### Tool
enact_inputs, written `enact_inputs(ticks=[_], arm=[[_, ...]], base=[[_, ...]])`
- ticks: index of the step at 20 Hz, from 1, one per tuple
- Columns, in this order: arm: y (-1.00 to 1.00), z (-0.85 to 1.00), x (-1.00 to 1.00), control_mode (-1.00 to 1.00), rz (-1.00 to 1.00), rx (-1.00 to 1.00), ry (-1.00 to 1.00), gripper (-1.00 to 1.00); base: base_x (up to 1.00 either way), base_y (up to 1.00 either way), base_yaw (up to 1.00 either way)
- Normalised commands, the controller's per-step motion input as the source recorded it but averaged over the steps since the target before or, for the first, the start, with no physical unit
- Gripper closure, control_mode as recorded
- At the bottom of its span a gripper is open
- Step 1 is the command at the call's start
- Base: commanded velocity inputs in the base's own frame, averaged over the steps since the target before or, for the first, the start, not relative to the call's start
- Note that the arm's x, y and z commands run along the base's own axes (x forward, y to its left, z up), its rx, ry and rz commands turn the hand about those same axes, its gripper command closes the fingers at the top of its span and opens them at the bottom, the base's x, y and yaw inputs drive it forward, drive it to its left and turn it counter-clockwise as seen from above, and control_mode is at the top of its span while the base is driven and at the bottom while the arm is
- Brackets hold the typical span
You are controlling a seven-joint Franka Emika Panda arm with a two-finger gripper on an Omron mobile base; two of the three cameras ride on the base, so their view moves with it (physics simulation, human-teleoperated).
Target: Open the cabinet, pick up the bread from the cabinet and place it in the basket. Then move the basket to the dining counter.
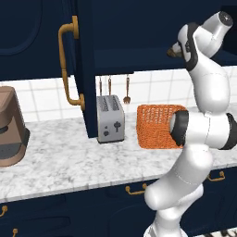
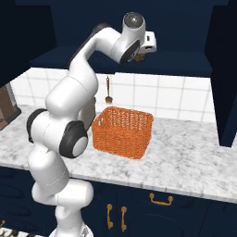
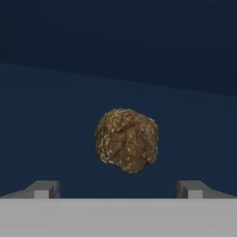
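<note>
1. Bread [image 3: 127, 140]: one small lumpy golden-brown roll, crust cracked and speckled. It sits on the dark shelf inside the open cabinet [image 1: 115, 32], dead ahead of the hand and apart from both tips.
2. Handling, as judged: light, crusty outside, probably giving under pressure; crumbly rather than slippery. Best taken across its widest middle, one finger on each side, with a gentle squeeze.
3. Gripper [image 3: 118, 190]: jaws spread wide, nothing between them, roll centred in the gap but further in.
4. Basket [image 2: 123, 131]: orange wicker, open-topped, standing on the marble worktop [image 1: 69, 162] below the cabinet, beside the toaster [image 1: 110, 119].
5. Surface and room: navy shelf, flat and bare round the roll; cabinet door [image 1: 83, 65] swung outward; white tiled wall behind; utensils hanging above the toaster; brown appliance [image 1: 10, 127] at far left.
</note>
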Motion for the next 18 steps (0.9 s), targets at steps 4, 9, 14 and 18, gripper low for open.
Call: enact_inputs(ticks=[4, 9, 14, 18], arm=[[0.0, -0.04, 0.24, -1.0, 0.03, 0.01, 0.0, -1.0], [0.0, 0.0, 0.4, -1.0, 0.07, 0.01, 0.0, -1.0], [0.0, 0.0, 0.45, -1.0, 0.01, 0.0, 0.09, -1.0], [0.0, 0.0, 0.4, -1.0, 0.0, 0.0, 0.12, -1.0]], base=[[0.0, 0.0, 0.0], [0.0, 0.0, 0.0], [0.0, 0.0, 0.0], [0.0, 0.0, 0.0]])
